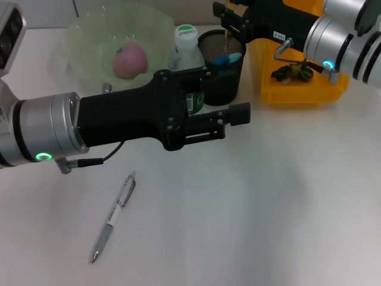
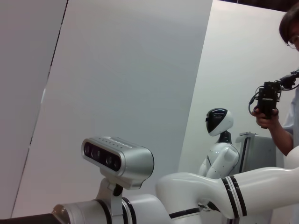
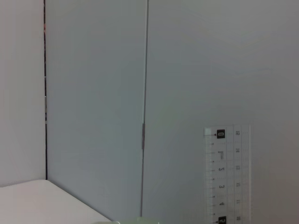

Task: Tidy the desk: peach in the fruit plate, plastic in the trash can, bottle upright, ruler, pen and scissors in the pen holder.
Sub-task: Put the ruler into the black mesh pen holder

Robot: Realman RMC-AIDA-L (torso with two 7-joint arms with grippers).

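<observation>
Nearest the cam, the pen point(image 1: 113, 217) is seen lying flat on the desk point(image 1: 268, 208), tip end toward the near edge, well apart from everything else. Just beyond it the left arm is stretched across the middle, w/ the left gripper point(image 1: 235, 114) held sideways above the desk near the pen holder's base; its jaws are part open, and nothing is seen in them. Behind the arm, the bottle point(image 1: 186, 44) is stood upright, partly hidden, touching or just beside the pen holder point(image 1: 221, 65), in which the scissors point(image 1: 228, 59) are lodged. Farther left, the peach point(image 1: 130, 60) is seen resting in the fruit plate point(image 1: 89, 30). At far right the trash can point(image 1: 297, 89) is seen w/ dark-green plastic point(image 1: 292, 72) inside. Over it the right gripper point(image 1: 232, 16) is held above the pen holder; its jaw gap can't be told, but the ruler point(image 3: 227, 175) is seen upright in the right wrist view.
</observation>
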